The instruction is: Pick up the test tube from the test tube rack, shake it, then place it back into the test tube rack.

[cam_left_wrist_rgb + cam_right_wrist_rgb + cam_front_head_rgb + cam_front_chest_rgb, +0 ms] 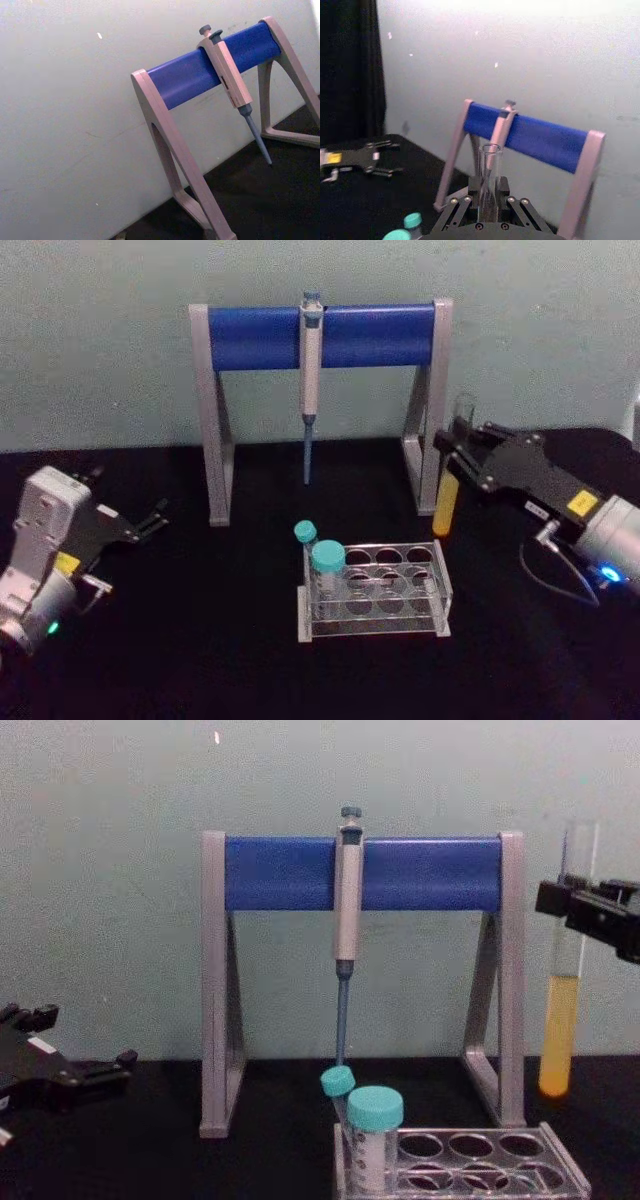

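The right gripper point(461, 454) hangs at about 2 o'clock from the rack point(441, 586), above and beyond its far right corner, its jaws closed on the upper part of the tube point(447, 496). The tube stands close to upright, out of the rack, with its open mouth above the fingers point(506, 188) and the yellow liquid filling its lower part below them. In the chest view its rounded bottom point(553, 1085) sits higher than the rack's top and seems to hang free of the table point(200, 660), though the angle makes that hard to confirm. Two teal-capped tubes point(326, 562) stand in the rack's left end, at 9 o'clock within it. At 12 o'clock behind the rack is the stand point(250, 337) with a pipette point(311, 360) hung from its blue bar. The left gripper point(152, 519) rests at 9 o'clock from the rack, well apart from it, low over the table, jaws parted and holding nothing.
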